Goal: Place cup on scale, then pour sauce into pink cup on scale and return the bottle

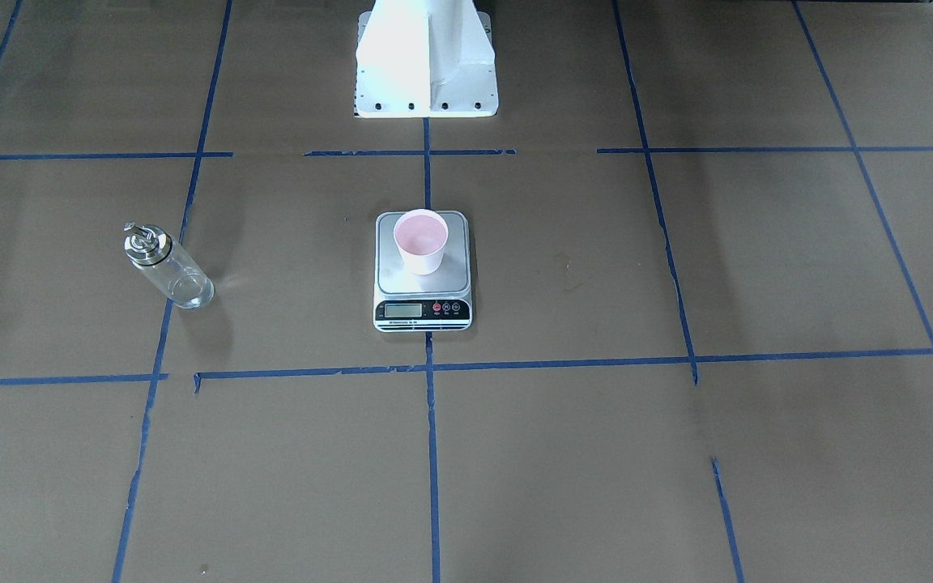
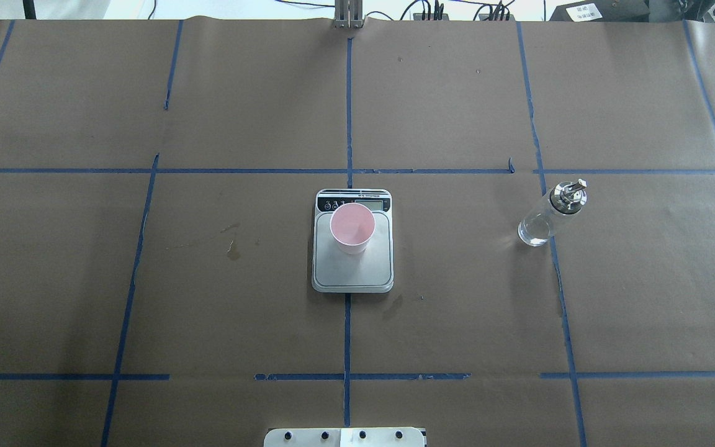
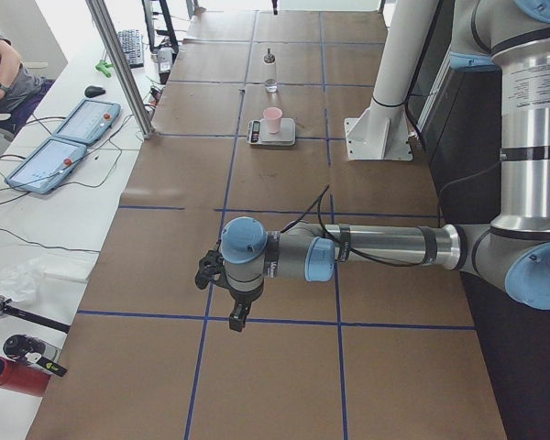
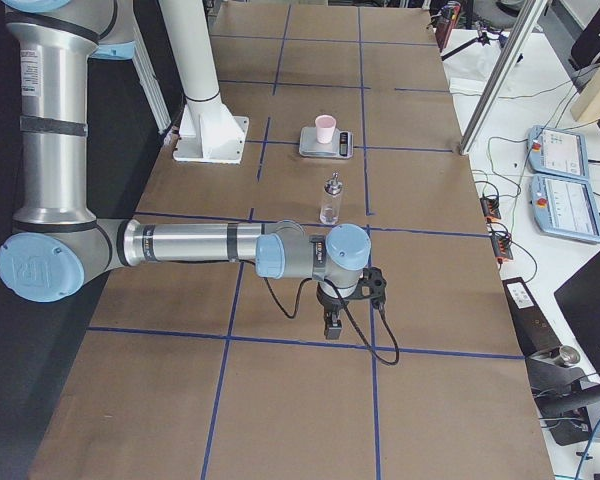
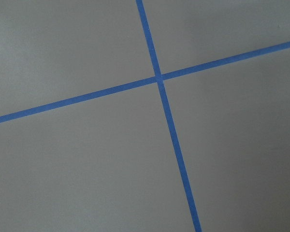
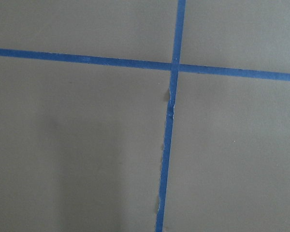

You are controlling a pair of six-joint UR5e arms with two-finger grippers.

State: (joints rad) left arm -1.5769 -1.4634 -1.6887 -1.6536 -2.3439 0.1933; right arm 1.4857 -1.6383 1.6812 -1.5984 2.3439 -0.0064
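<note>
The pink cup (image 1: 422, 239) stands upright on the scale's steel plate (image 1: 428, 282) at the table's middle; both also show in the overhead view, cup (image 2: 352, 228) on scale (image 2: 357, 273). The clear bottle (image 2: 550, 214) with its silver cap stands upright on the robot's right side of the scale, apart from it; it also shows in the front-facing view (image 1: 168, 269). The sauce is too clear to make out. My left gripper (image 3: 235, 316) and my right gripper (image 4: 331, 328) hang far out toward the table's ends, away from everything. I cannot tell whether either is open or shut.
Brown paper with a blue tape grid (image 2: 348, 171) covers the table. The white robot base (image 1: 426, 61) stands behind the scale. Both wrist views show only paper and tape crossings (image 5: 158, 78). Operator tablets (image 3: 69, 137) lie on a side bench.
</note>
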